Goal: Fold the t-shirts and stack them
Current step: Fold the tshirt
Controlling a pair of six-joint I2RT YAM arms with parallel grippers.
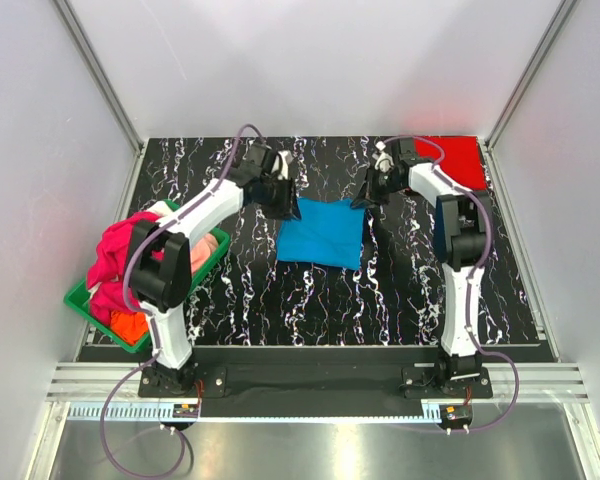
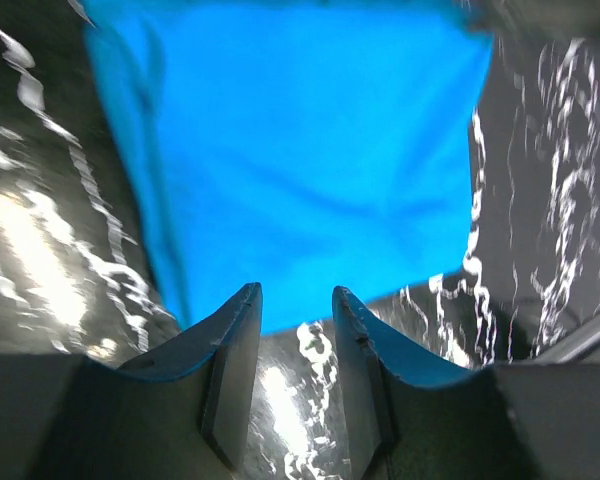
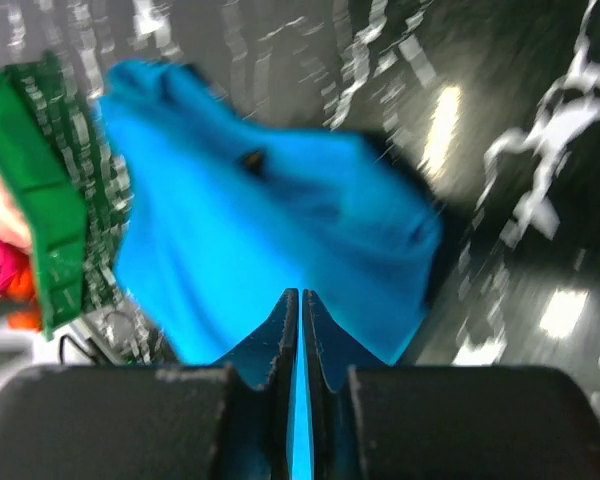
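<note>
We are folding the bright blue cloth t-shirt on the black marbled tabletop. Our right jaws pinch its far corner; the left jaws, spread, should probably grip theirs next.

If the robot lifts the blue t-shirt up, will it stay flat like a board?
Probably not. The bright blue cloth t-shirt looks soft: it bunches where the right gripper pinches it, so it would likely droop. It seems thin, so probably light.

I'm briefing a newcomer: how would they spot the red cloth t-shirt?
Find the black white-veined table. At its far right corner lies the red cloth t-shirt, alone; the blue cloth t-shirt is mid-table, others heaped in the green plastic basket.
</note>
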